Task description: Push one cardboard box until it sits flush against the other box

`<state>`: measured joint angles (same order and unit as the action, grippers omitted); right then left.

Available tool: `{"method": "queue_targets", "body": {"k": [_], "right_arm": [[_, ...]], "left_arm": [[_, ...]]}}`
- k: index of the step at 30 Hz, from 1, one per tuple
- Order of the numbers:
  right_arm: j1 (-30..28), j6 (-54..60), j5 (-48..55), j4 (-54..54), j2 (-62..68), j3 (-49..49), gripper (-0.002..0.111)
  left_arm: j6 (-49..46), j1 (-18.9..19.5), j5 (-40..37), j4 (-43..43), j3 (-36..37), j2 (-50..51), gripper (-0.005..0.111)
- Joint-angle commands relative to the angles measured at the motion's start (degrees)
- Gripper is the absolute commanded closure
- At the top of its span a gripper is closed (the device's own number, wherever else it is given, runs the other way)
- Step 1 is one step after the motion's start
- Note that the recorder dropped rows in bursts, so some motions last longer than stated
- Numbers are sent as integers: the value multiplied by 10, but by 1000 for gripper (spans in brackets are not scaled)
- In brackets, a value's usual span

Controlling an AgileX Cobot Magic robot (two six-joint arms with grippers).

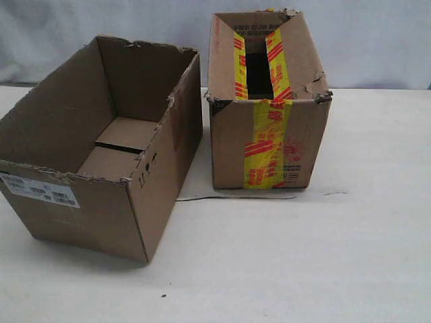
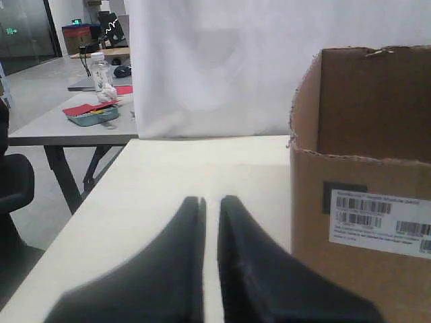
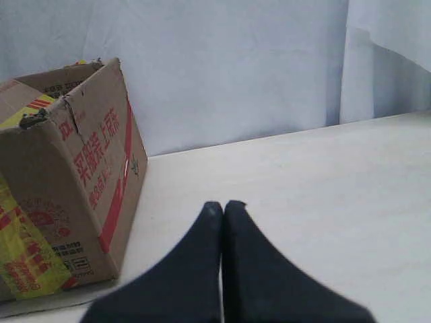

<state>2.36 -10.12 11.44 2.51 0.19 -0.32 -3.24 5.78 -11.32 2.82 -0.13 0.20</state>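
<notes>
The plain cardboard box [image 1: 81, 222] stands open-topped on the left of the table, torn along its rim, with a white barcode label [image 1: 40, 190] on its near side. The other box [image 1: 296, 134], wrapped in yellow tape with red print [image 1: 266, 145], stands to its right, and a wedge of bare table separates them. Neither gripper shows in the exterior view. In the left wrist view, my left gripper [image 2: 211, 200] hangs beside the labelled box [image 2: 350, 276], holding nothing, with only a thin slit between its fingers. My right gripper [image 3: 223, 205] is shut and empty, apart from the taped box [image 3: 81, 168].
The white table [image 1: 303, 256] runs wide in front of and to the right of the boxes. A thin dark crease runs along the table at the taped box's base. A white curtain [image 1: 377, 40] hangs behind. Another table [image 2: 60, 128] with a bottle stands beyond the left edge.
</notes>
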Motion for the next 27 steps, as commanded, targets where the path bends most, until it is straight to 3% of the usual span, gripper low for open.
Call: {"method": "queue_targets", "body": {"k": [1,13,20,27], "right_arm": [[-3,4,0,-3,-2,3,109],[-3,4,0,-3,-2,3,109],[-3,4,0,-3,-2,3,109],[-3,4,0,-3,-2,3,109]], "left_arm": [[1,-4,6,-3,1,-2,107],[14,-4,51,-8,1,-2,107],[93,-4,93,-132,1,-2,107],[93,-4,92,-141,-13,-2,107]]}}
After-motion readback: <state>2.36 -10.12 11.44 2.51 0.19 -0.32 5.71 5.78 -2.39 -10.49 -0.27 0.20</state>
